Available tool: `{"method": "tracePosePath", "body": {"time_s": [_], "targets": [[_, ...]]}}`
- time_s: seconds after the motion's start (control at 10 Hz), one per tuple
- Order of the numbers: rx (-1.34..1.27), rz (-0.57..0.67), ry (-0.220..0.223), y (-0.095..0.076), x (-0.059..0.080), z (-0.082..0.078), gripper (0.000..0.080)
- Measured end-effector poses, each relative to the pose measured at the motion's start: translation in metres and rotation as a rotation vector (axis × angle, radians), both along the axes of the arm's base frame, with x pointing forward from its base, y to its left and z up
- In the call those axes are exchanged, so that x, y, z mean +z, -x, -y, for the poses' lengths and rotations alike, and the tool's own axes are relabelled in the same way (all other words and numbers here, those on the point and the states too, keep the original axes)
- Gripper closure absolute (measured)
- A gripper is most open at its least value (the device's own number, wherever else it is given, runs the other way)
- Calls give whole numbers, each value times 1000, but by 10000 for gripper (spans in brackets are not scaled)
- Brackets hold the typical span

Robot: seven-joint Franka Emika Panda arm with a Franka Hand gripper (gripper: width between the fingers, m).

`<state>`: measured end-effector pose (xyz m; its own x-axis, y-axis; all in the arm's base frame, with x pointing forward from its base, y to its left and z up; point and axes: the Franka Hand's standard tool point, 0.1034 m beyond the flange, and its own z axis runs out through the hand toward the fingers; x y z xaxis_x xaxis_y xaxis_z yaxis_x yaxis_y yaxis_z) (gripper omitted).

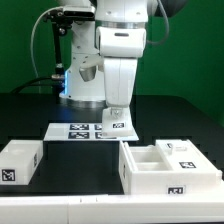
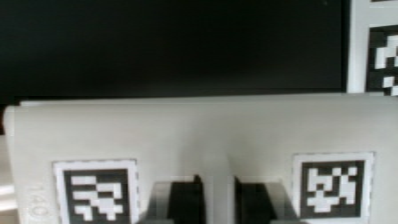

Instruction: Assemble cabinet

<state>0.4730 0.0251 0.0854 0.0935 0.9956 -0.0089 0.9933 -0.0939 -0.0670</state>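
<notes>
Exterior view first: look for the two-finger gripper (image 1: pixel 118 110) of the white robot arm (image 1: pixel 120 45), low over the far middle of the black table (image 1: pixel 80 165), right on top of a small white flat plastic piece with black-and-white tags (image 1: pixel 120 124). Wrist view next: same white piece (image 2: pixel 196 130), wide and close, two tags on its face, gripper (image 2: pixel 210 198) fingers squeezed together with only a thin line between. Hard to tell whether pinching a thin edge of the piece or just touching it, so check that first. Find the big white hollow plastic cabinet box (image 1: pixel 145 178) near the front on the exterior view's right, flat on the table, open side up, one wall inside, well apart from the gripper; only a bit of it in the wrist view, at the lower left edge. Probably the job now: get this piece over to that box. To do it well, hold tight, lift straight up, tip nothing, and only then go sideways. Mind the edges: the thin flat white marker board (image 1: pixel 72 131) just beside the piece, and the tall rim of the box. Good open room on the bare black table between board and box. Stay away from the small white tagged block (image 1: pixel 20 160) on the exterior view's left, well apart anyway.
</notes>
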Motion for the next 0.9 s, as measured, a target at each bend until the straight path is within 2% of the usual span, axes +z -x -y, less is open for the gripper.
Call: {"method": "tracePosePath", "body": {"time_s": [0.2,0.6,0.8,0.9], "targets": [[76,12,-6,-3,1,-9,735],[59,19,7,-2,-1,-6,735],[104,66,29,13,-8,-18,735],[138,80,35,17,-12,-17,735]]}}
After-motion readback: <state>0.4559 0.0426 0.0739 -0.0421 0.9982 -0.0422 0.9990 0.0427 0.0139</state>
